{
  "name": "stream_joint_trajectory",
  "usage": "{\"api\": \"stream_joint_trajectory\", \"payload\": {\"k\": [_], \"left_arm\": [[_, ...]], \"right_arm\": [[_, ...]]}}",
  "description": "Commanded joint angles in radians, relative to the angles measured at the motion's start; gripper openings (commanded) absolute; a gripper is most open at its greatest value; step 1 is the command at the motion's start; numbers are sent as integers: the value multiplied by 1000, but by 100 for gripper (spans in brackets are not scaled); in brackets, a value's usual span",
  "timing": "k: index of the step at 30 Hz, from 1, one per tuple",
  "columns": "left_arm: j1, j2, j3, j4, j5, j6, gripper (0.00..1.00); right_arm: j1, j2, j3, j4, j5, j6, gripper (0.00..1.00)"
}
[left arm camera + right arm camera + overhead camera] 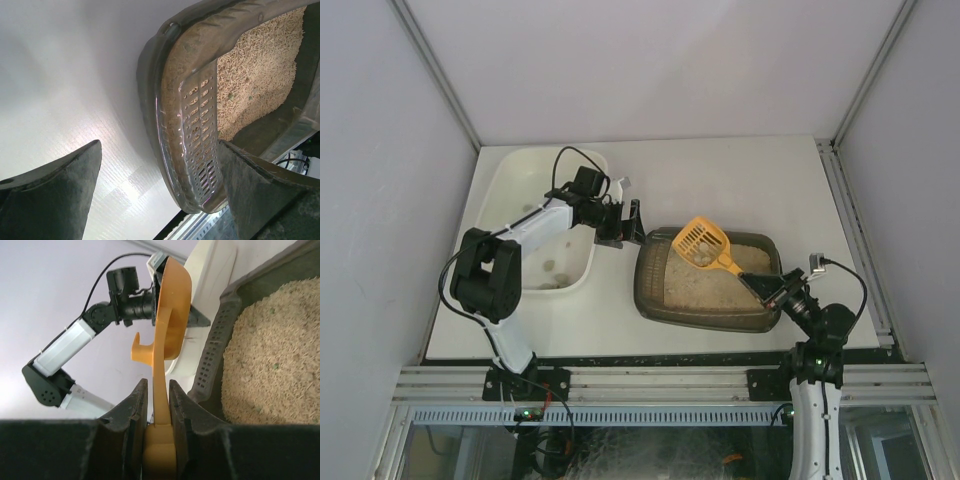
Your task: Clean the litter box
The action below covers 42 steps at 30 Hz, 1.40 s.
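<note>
The dark grey-brown litter box [655,300] with beige litter [705,285] sits at the table's front right. My right gripper [767,290] is shut on the handle of an orange slotted scoop [701,243], held above the box's far left part. In the right wrist view the gripper [159,385] clamps the scoop [172,305] edge-on, beside the box rim [212,360]. My left gripper [632,222] is open at the box's far left corner. In the left wrist view its fingers [55,195] straddle the perforated rim [195,125] without closing on it.
A larger white tub [510,180] stands left of the litter box, with a few dark clumps [552,268] inside; its edge shows in the right wrist view [210,270]. The left arm [485,270] reaches over it. Grey walls enclose the table.
</note>
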Motion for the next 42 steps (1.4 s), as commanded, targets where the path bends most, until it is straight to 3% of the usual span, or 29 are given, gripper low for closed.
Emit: {"api": "stream_joint_trajectory", "payload": {"k": [1,2,6,10,13,17,22,26,29,35,39,42], "left_arm": [[3,-53,-11,1,18,33,100],[4,-53,-11,1,18,32,100],[3,-54,-11,1,20,32,100],[4,-51,-3,1,18,34,100],[4,-55,-4,-1,19,34,100],[4,-53,-3,-2,19,39,100],[4,-56,-5,-4,17,42,100],[4,-51,1,-7,20,41,100],[4,-59,10,-11,32,43,100],[1,-33,109,-64,32,29,100],[-5,-31,176,-105,-23,43,100],[-5,-24,264,-162,-87,53,100]], "right_arm": [[-69,-14,22,46,-70,20,0],[-94,-10,21,49,-79,27,0],[-3,3,56,-13,-73,-39,0],[-90,-19,25,15,-92,7,0],[-46,-24,18,11,-79,8,0],[-94,-23,7,45,-80,32,0],[22,-10,47,-40,-33,-54,0],[-56,7,24,29,-61,-1,0],[43,12,51,-27,-7,-45,0],[-21,26,18,64,-8,24,0],[33,32,73,-19,-1,-47,0],[-54,21,31,45,-41,26,0]]}}
